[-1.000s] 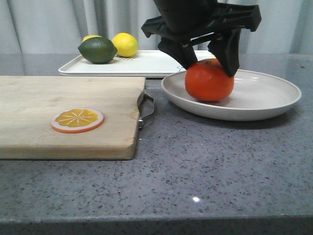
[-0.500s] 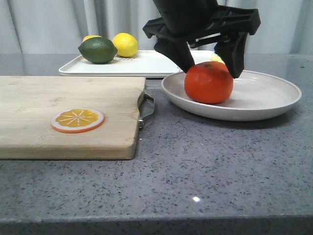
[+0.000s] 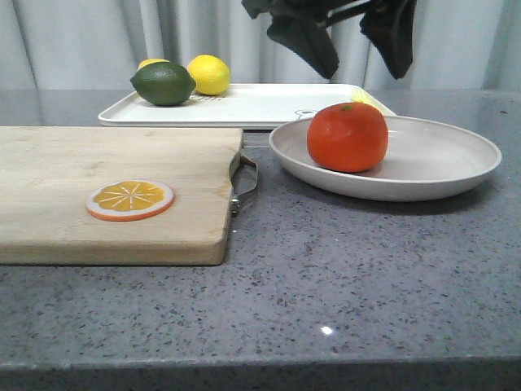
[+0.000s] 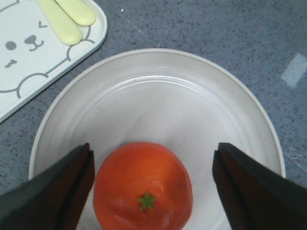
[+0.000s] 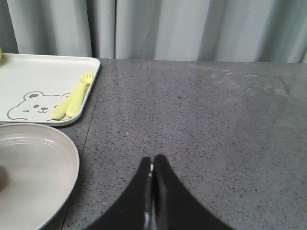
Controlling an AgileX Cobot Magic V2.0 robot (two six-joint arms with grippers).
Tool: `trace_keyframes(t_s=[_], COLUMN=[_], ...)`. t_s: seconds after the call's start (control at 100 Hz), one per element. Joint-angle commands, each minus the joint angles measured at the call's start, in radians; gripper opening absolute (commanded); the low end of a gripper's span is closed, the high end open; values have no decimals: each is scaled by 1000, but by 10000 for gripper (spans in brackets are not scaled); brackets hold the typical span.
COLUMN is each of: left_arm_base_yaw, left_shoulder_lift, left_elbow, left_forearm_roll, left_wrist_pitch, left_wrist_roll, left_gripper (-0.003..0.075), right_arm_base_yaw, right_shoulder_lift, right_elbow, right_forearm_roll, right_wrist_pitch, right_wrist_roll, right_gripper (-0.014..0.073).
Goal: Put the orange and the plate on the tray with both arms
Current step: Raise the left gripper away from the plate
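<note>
The orange [image 3: 348, 136] sits in the off-white plate [image 3: 440, 159], on its left side, green stem spot up. It also shows in the left wrist view [image 4: 143, 186] on the plate [image 4: 158, 91]. My left gripper [image 3: 355, 72] hangs open and empty well above the orange, its fingers [image 4: 53, 191] apart on either side of it. The cream tray [image 3: 260, 104] lies behind the plate; its bear drawing shows in the left wrist view [image 4: 29, 48]. My right gripper [image 5: 152, 165] is shut and empty over bare table, to the right of the plate [image 5: 29, 182]. It does not show in the front view.
A wooden cutting board [image 3: 106, 187] with an orange slice disc [image 3: 129, 199] lies at the left. A lime [image 3: 163, 83] and a lemon [image 3: 208, 74] sit on the tray's far left. Yellow cutlery [image 5: 72, 103] lies on the tray's right end.
My left gripper has let go of the orange, opened, and risen well above it. The orange stays on the plate.
</note>
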Motion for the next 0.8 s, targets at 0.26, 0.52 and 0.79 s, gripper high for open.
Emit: trace_keyframes(t_s=[0.26, 0.52, 0.79], left_arm_base_yaw=[1, 62, 125], left_shoulder_lift=[-205, -387, -624], left_elbow=[106, 330, 618], left_forearm_roll=[-4, -4, -10], left_wrist_pitch=[-97, -204, -316], left_wrist_roll=[0, -15, -39], left_gripper=[141, -18, -18], right_arm_base_yaw=[-6, -6, 14], right_shoulder_lift=[7, 7, 7], right_elbow=[-35, -35, -35], right_forearm_roll=[-8, -8, -8], right_wrist_pitch=[-56, 11, 31], right_wrist_roll=[3, 3, 3], right_gripper=[-68, -68, -68])
